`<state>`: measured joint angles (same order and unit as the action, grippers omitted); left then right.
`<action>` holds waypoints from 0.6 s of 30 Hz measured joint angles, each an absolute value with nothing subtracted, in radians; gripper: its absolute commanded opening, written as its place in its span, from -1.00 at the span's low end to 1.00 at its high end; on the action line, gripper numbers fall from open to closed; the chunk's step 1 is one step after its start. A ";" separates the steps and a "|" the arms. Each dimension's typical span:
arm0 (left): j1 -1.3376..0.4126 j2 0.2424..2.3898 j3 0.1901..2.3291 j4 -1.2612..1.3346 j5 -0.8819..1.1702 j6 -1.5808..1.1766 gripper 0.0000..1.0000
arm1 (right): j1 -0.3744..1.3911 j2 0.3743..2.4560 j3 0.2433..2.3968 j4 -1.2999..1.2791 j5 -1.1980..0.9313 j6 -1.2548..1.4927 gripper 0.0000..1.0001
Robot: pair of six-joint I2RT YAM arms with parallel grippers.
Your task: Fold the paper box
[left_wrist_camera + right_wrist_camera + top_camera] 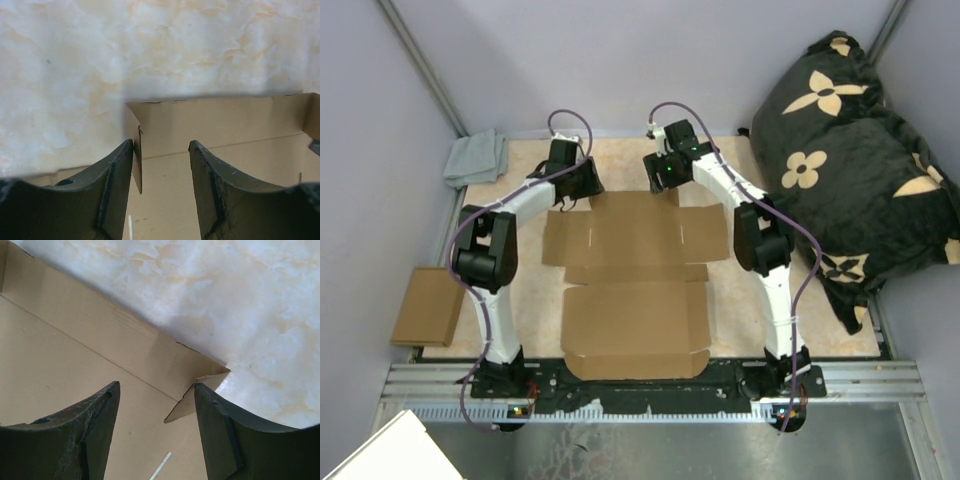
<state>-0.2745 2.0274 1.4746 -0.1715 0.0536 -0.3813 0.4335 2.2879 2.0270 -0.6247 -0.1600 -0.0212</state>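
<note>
The paper box lies unfolded and mostly flat in the middle of the table, plain brown with creases and side flaps. My left gripper is open at its far left corner; in the left wrist view a raised small flap stands next to the left finger, with the far wall panel tilted up behind. My right gripper is open at the far right corner; in the right wrist view a small corner flap lifts beside the right finger. Neither grips the cardboard.
A grey cloth lies at the far left corner. A smaller brown cardboard piece sits off the table's left edge. A black cushion with tan flowers fills the right side. Grey walls enclose the marble-patterned table.
</note>
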 measured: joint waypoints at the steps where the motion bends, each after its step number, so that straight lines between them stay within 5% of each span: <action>1: -0.278 2.027 1.478 -0.172 0.061 -0.382 0.10 | 0.434 2.294 2.033 -0.624 -0.167 -0.014 0.24; 18: -0.286 2.161 1.529 -0.106 0.177 -0.453 0.09 | 0.429 2.403 2.047 -0.569 -0.235 0.126 0.25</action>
